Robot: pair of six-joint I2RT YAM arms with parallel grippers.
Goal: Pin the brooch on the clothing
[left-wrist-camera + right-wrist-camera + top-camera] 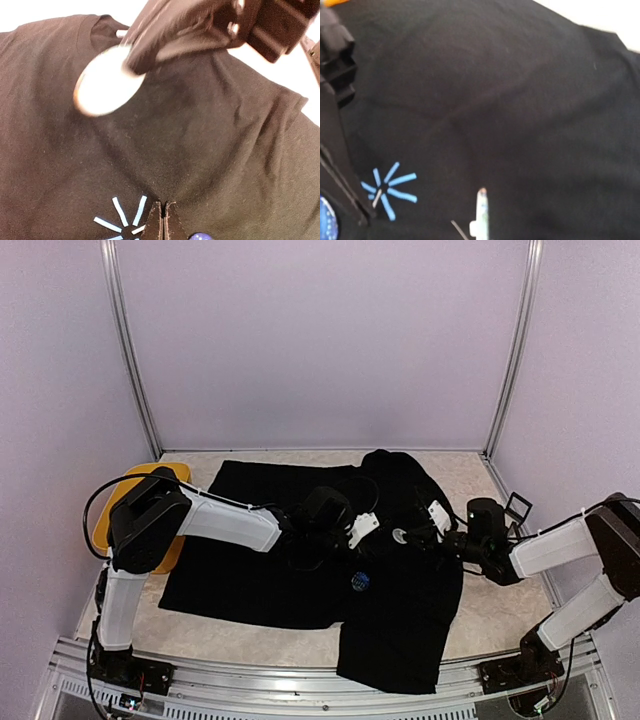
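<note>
Clenched fingertips of the left tool [162, 220] pinch a fold of the clothing [250, 580], just beside its blue starburst mark [122, 220]. The right tool [137, 57] grips the brooch [102, 87], a white disc, above the chest. The clothing lies spread across the middle of the bench [490, 615], one end reaching the near edge.

Enclosure: plain pale lilac walls [320, 340], aluminium corner posts [130, 350]. Table [470, 490] top beige, marbled; aluminium rail [250, 672] along near edge. Orange pad [174, 473] at left side. Light even, diffuse, soft shadows.
</note>
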